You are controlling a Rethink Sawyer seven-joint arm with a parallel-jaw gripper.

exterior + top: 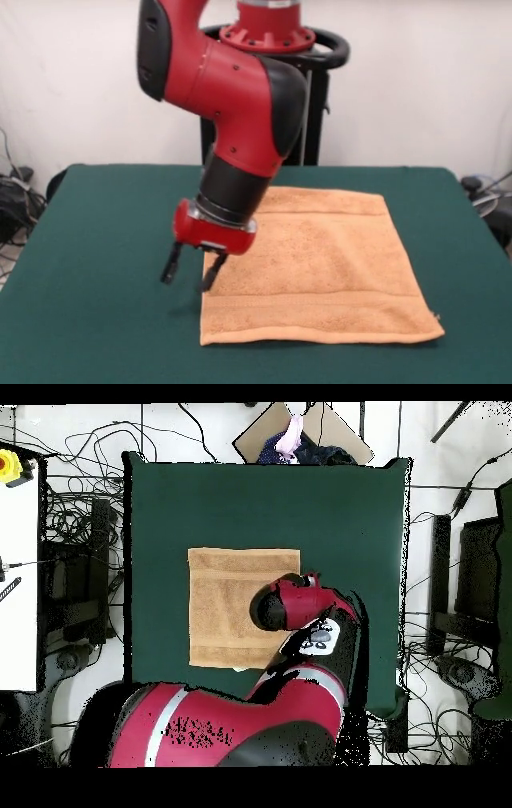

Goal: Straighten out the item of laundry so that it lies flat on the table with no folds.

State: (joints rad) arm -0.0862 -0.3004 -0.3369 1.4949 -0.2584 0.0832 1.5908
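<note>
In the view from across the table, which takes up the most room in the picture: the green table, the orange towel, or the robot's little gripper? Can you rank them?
Largest to smallest, as they look in the front view:
1. the table
2. the towel
3. the gripper, open, hanging at the towel's edge

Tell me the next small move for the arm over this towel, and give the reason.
Probably lift the tool straight up and away. The towel already looks spread flat on the table, with no fold showing in either view, and the open tool hangs empty at the towel's edge, holding nothing. Anything under the arm is hidden in the overhead view.
</note>
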